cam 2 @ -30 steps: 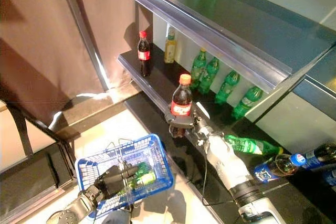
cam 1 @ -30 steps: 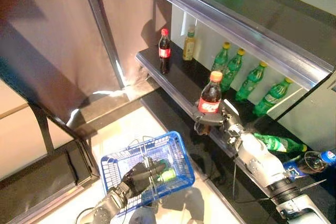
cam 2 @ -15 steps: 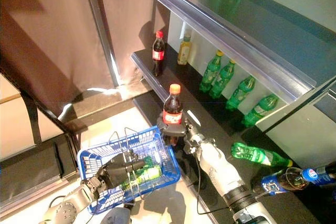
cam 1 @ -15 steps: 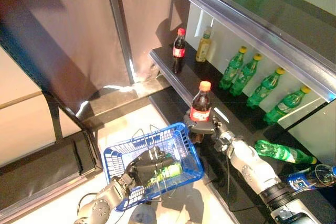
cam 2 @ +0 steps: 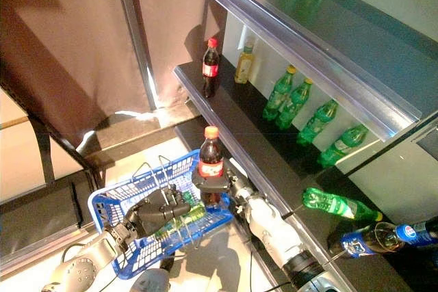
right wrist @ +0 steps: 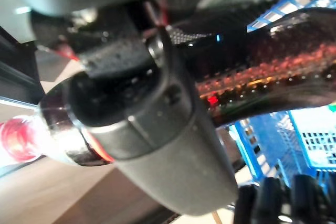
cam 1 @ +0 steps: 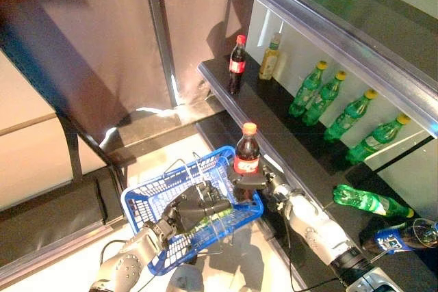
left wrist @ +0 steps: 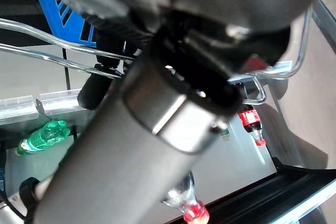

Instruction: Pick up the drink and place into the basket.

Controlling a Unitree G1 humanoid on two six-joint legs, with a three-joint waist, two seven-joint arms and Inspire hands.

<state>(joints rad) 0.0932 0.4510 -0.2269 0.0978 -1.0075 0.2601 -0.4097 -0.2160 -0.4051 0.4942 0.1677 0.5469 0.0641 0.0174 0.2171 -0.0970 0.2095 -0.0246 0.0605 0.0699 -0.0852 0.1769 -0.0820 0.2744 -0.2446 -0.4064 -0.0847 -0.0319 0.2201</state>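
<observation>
Our right hand (cam 1: 254,181) clasps the upright cola bottle (cam 1: 246,158) above the blue basket's (cam 1: 147,204) rim; our left hand (cam 1: 186,210) grips its wire handle (cam 1: 202,180).

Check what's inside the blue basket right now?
A green bottle lies on its side in the blue basket, partly covered by the left hand on the wire handles. The cola bottle in the right hand is above the rim, not inside.
</observation>
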